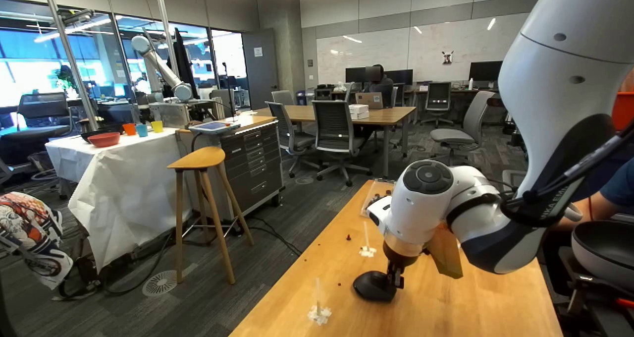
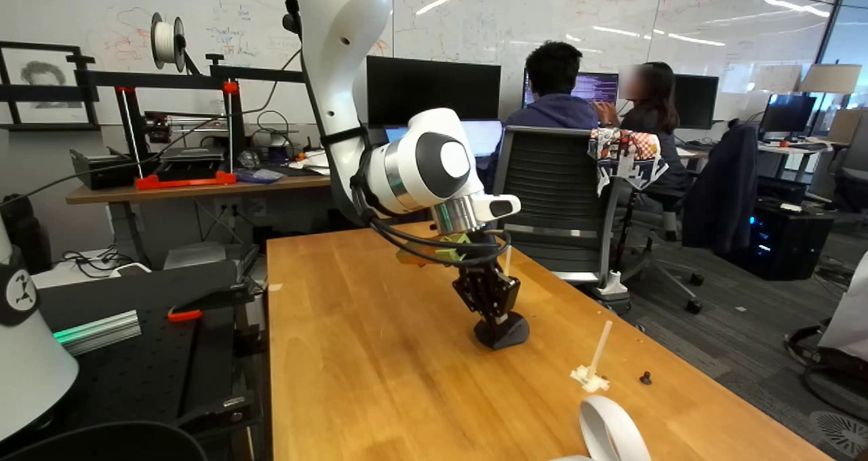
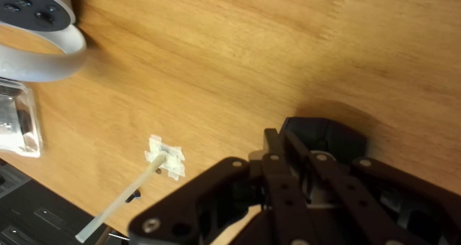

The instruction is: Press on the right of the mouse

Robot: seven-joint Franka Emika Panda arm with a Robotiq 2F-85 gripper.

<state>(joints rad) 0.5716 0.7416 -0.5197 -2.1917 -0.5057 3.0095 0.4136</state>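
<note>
Where the wrist view looks down, the mouse (image 3: 335,135) rests on the worktop (image 3: 201,75), partly covered by the fingers (image 3: 272,144). These belong to the gripper (image 3: 280,132) and stand together, at most a thin gap between them. Their tips overlap one edge of the mouse in this view, and in both exterior views they meet its outline; whether they press on it, cannot tell. Above, the white arm (image 1: 421,218) bends down to the gripper.

Near the mouse, a pale stick (image 1: 318,297) stands upright, its foot taped to the worktop; a second taped stick (image 1: 366,235) is set farther along. Small dark bits (image 1: 348,237) lie scattered about the sticks. A white controller (image 2: 616,430) with a ring-shaped loop lies well apart from the mouse; in the wrist view a clear container (image 3: 35,129), cut off at the view's edge, is just beside the controller.

Off the worktop, in an exterior view: a wooden stool (image 1: 200,158) and a dark drawer cabinet (image 1: 255,161). In an exterior view also: an office chair (image 2: 553,196) and a 3D printer (image 2: 186,180).
</note>
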